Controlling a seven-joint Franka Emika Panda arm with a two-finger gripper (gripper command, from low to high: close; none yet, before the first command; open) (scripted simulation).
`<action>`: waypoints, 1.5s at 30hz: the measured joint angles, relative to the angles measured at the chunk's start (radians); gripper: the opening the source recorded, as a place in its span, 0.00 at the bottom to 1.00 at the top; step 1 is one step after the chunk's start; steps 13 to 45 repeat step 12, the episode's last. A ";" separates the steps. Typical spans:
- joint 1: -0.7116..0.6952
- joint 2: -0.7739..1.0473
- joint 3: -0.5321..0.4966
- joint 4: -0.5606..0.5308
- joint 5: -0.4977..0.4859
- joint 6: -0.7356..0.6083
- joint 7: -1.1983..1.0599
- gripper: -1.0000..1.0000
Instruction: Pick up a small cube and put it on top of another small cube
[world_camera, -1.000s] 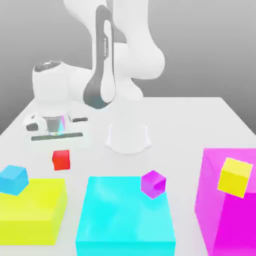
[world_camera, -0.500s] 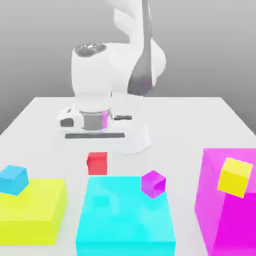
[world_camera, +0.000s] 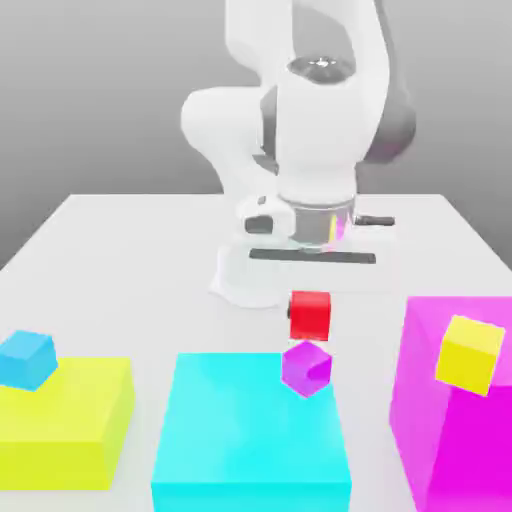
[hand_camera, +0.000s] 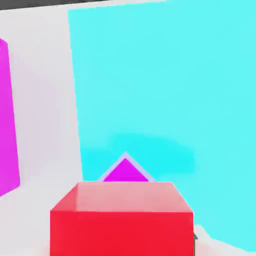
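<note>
While the red cube (world_camera: 310, 315) hangs clamped under the gripper (world_camera: 311, 300), it sits just above the purple cube (world_camera: 306, 368), which rests on the cyan block (world_camera: 250, 430) near that block's far edge. Risk noted: the purple cube stands turned corner-on to the red one, so a release without squaring the faces could leave the red cube overhanging and let it tip off. Pressing down off-centre could also shove the purple cube toward the block's edge. In the hand view the red cube (hand_camera: 122, 220) covers most of the purple cube (hand_camera: 125, 172), leaving one corner visible. The fingers themselves are hard to make out.
</note>
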 joint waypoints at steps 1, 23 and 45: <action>0.000 0.000 0.000 0.000 0.000 0.000 0.000 1.00; 0.021 -0.149 -0.023 0.027 0.025 -0.175 -0.020 1.00; 0.021 -0.149 -0.023 0.027 0.025 -0.175 -0.020 1.00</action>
